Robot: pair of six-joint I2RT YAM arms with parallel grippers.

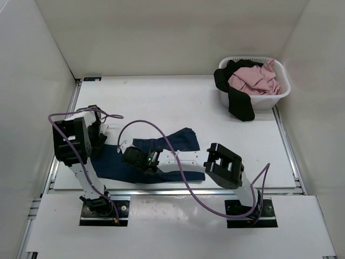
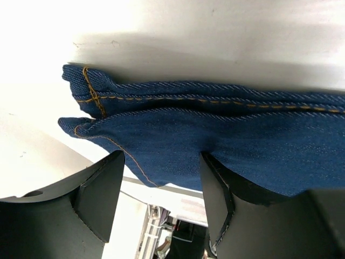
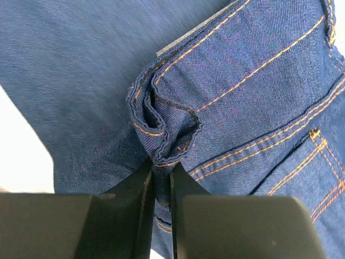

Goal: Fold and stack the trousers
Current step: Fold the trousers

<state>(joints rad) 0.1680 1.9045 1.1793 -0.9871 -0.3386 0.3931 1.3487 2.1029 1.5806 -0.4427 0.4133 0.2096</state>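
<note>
- The trousers [image 1: 183, 140] lie loosely folded on the table [image 1: 178, 102], well apart from the basket [image 1: 280, 94], toward its near-left side and between the two arms.
- The right gripper [image 3: 160, 166], on the side of the trousers nearer the basket, pinches a bunched fold of denim at a seam beside a stitched pocket, its jaws pressed almost together on the cloth.
- The left gripper [image 2: 161, 161], at the end of the trousers farthest from the basket, has its fingers spread at a stitched edge; the denim lies against them unclamped.
- The step in hand looks like setting down and straightening the waist end, folded over the legs; nothing is stacked yet.
- Next, the right arm alone should finish bringing the waist end over so the denim does not slip or twist.
</note>
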